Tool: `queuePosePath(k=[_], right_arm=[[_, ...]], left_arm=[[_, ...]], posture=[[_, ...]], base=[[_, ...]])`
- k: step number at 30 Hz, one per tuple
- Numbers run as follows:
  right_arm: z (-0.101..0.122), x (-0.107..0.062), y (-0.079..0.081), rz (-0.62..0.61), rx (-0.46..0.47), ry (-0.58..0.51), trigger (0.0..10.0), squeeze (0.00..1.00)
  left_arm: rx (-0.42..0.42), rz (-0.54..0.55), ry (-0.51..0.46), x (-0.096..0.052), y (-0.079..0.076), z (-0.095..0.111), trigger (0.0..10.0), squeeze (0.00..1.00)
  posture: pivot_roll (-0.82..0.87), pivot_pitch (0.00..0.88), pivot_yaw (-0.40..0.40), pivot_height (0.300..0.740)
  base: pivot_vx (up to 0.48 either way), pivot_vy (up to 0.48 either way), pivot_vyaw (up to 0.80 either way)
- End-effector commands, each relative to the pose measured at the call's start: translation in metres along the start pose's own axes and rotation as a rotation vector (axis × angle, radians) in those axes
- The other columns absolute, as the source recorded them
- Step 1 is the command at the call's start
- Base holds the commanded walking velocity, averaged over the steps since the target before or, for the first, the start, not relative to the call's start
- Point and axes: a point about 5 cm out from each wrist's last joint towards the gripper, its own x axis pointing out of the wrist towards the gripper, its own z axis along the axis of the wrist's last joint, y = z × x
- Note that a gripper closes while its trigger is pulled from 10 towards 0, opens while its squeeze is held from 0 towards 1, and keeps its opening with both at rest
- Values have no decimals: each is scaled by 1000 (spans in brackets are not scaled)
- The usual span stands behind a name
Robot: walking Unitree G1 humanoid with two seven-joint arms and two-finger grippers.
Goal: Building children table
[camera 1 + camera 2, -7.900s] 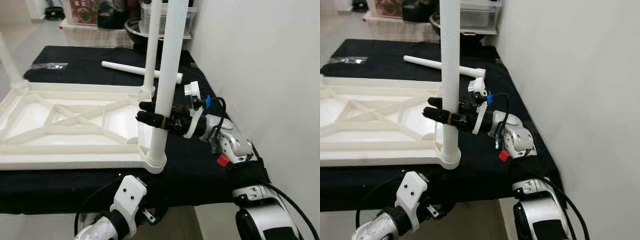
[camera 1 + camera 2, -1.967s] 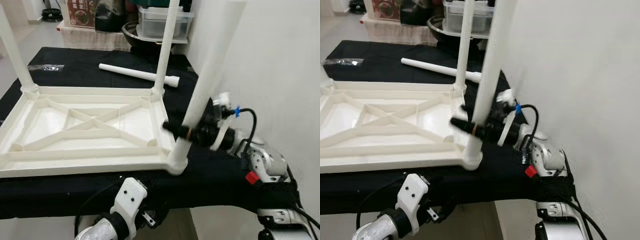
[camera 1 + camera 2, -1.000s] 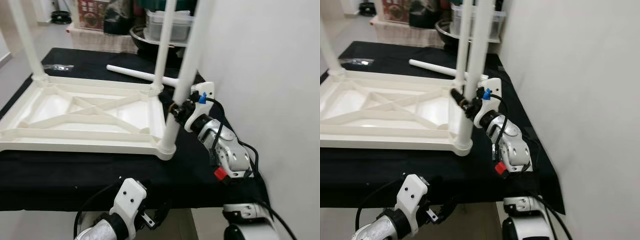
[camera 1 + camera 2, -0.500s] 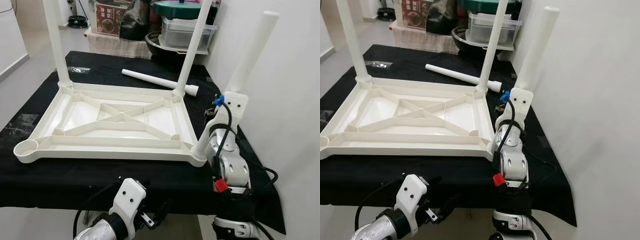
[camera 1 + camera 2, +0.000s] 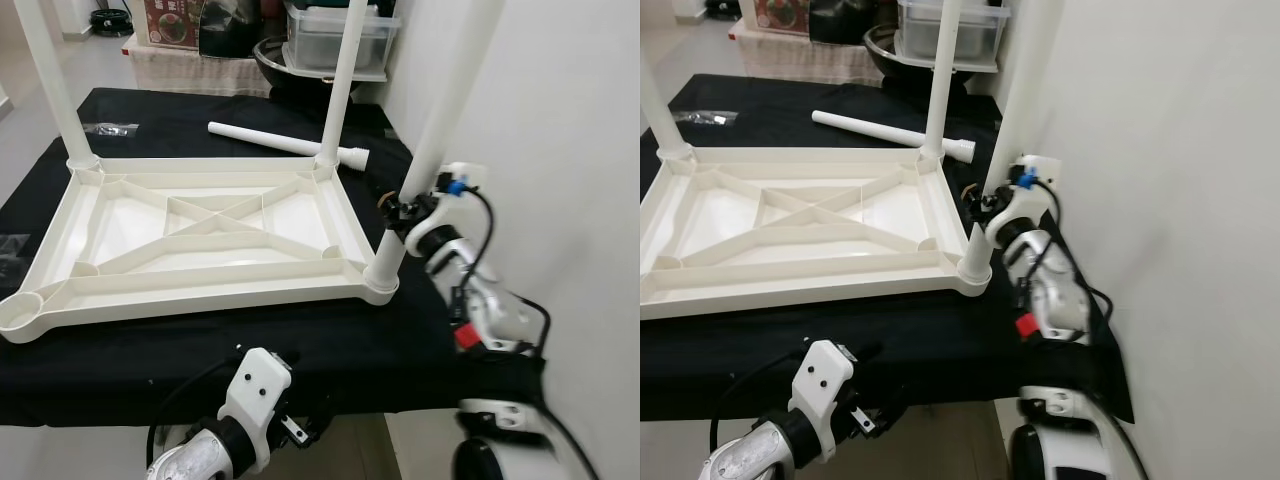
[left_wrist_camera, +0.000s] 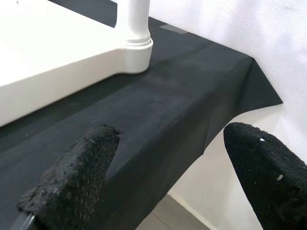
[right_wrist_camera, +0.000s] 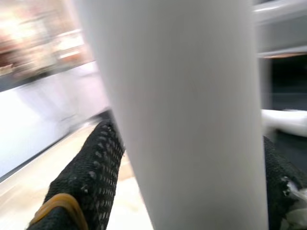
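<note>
In the eye views, the upturned tabletop (image 5: 190, 235) lies on the black table (image 5: 420, 345); the right pincer (image 5: 400, 212) grasps the leg (image 5: 440, 120) standing in its near right corner socket. A loose leg (image 5: 285, 143) lies behind the tabletop. In the left wrist view, the left pincer (image 6: 168, 167) hangs released above the table edge. In the right wrist view, fingers (image 7: 91, 177) flank the leg.

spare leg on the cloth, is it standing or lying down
Lying down. The spare leg lies flat on the black cloth behind the tabletop, not in a socket.

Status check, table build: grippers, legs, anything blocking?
Right gripper shut on near-right leg, seated in corner socket. Left gripper open, idle. Fourth leg loose on cloth.
</note>
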Motion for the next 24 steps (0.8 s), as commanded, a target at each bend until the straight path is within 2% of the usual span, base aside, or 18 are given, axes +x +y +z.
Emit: queuePosePath(k=[1,2,5,7,11,14,15,16,18,23,24], right_arm=[[-14,2,15,203,39,65,10000,0],[-14,2,15,203,39,65,10000,0],[-23,-9,28,525,28,205,10000,0],[-23,-10,28,538,28,213,10000,0],[-15,1,39,694,40,184,10000,0],[-13,2,40,711,48,178,10000,0],[-14,23,43,700,28,153,0,0],[-14,23,43,700,28,153,0,0],[-17,36,42,636,7,130,0,0],[-17,37,40,645,4,132,0,0],[-21,36,35,529,-2,121,0,0]], left_arm=[[-19,-8,15,0,-2,-3,10000,0],[-19,-8,15,0,-2,-3,10000,0],[-17,-8,17,-1,-2,-3,10000,0],[-17,-8,17,-1,-2,-3,10000,0],[-14,-7,17,-1,-2,-3,10000,0],[-14,-7,17,-1,-2,-3,10000,0],[-14,-6,18,-1,-3,-3,10000,0],[-14,-6,18,-1,-3,-3,10000,0],[-14,-6,18,-1,-4,-2,10000,0],[-15,-5,17,-1,-4,-2,10000,0],[-17,-5,17,-1,-4,-2,10000,0]], posture=[[135,89,-136,740],[135,89,-136,740],[140,91,-136,740],[140,91,-136,740],[151,95,-134,740],[151,95,-134,740],[157,97,-139,740],[157,97,-139,740],[157,97,-140,740],[157,97,-140,740],[147,94,-142,740]], base=[[0,0,0],[0,0,0],[0,0,0],[0,0,0],[0,0,0],[0,0,0],[0,0,0],[0,0,0],[0,0,0],[0,0,0],[0,0,0]])
